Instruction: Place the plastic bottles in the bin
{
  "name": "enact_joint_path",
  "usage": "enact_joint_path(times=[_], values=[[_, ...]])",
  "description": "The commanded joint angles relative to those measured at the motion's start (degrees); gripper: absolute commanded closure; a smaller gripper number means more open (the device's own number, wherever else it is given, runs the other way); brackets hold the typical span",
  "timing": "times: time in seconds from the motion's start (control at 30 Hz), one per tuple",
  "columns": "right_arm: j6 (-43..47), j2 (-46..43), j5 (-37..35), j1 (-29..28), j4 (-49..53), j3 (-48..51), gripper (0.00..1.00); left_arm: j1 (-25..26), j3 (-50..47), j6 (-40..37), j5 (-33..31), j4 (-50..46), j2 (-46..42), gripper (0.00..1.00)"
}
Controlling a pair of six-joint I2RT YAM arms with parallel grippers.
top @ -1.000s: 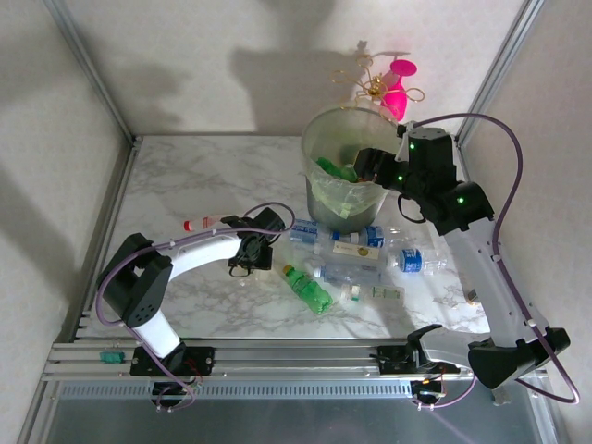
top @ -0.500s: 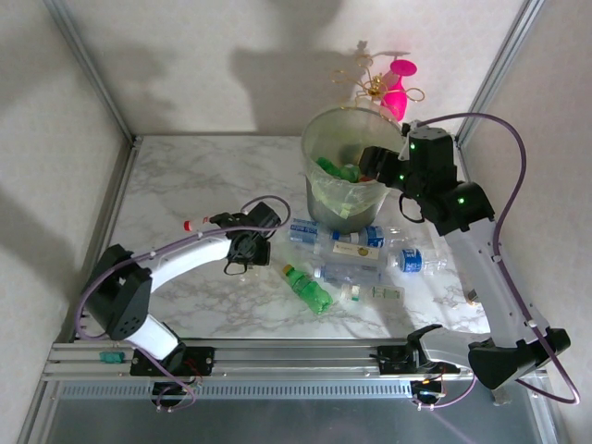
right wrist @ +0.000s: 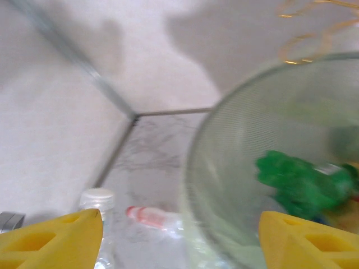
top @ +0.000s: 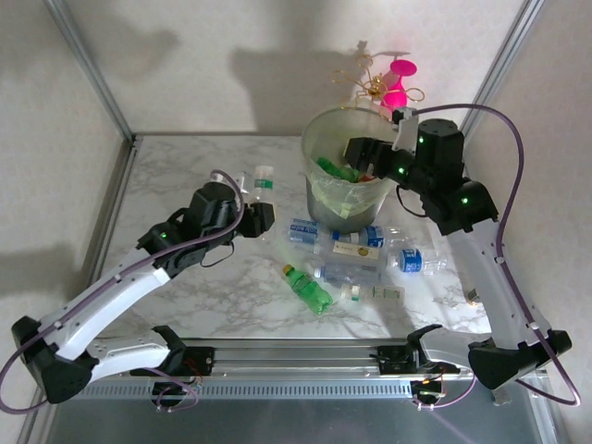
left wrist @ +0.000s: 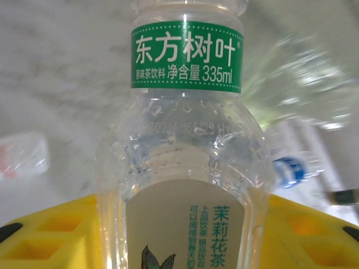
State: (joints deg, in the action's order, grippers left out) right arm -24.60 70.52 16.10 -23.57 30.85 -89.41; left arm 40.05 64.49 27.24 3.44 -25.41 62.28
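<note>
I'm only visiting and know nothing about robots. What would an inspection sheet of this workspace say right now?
Surface: marble table, dry, no spills seen.
Job's things: bin upright with green bottles inside; loose bottles lying on the table in front of it; one clear bottle lifted upright.
Clutter: pink-and-gold ornament behind the bin.
Grippers: left gripper shut on the clear bottle; right gripper open, holding nothing, by the bin's rim.
Cables: purple cables loop loosely along both arms; no snag seen.
Surroundings: white walls, metal frame posts; nothing else seen.
</note>
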Motion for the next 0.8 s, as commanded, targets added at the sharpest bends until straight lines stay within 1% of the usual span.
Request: enact_joint_path(times=[0.0,0.1,0.2,0.27,0.33,0.4,0.53,0.63,0.77], values=[[0.48,1.12,14.49,-0.28,-7.32,-2.82,0.25,0.47,3.79,-3.73,5.96,8.38,-1.54,0.54],[0.78,1.6,18.25,-0.38,-9.33,-3.59,0.21,0.53,6.26,-4.14,6.53,10.68,-1.48,0.54],[0.79,3.52,22.47,-0.79,-9.47,-6.1,0.18,0.5,8.72,-4.96,10.58,12.1,-0.34,0.53],[1.09,5.81,24.52,-1.62,-8.09,-8.81,0.18,0.91,11.23,-5.89,11.32,10.55,1.25,0.53],[1.46,8.27,24.95,-3.16,-6.05,-12.35,0.15,1.47,13.1,-7.06,9.26,9.12,2.22,0.54],[1.47,10.59,23.62,-4.3,-3.9,-14.96,0.15,1.73,13.85,-7.88,7.06,9.02,2.44,0.55],[1.23,16.85,21.01,-6.2,2.87,-22.48,0.15,2.45,15.89,-10.02,5.38,7.82,4.46,0.55],[0.16,22.44,19.35,-6.92,8.35,-29.5,0.17,4.07,18.48,-12.34,2.31,6.03,6.86,0.56],[-1.17,26.4,19.52,-7.9,11.12,-33.62,0.23,5.3,21.25,-13.8,-3.51,4.36,9.18,0.57]])
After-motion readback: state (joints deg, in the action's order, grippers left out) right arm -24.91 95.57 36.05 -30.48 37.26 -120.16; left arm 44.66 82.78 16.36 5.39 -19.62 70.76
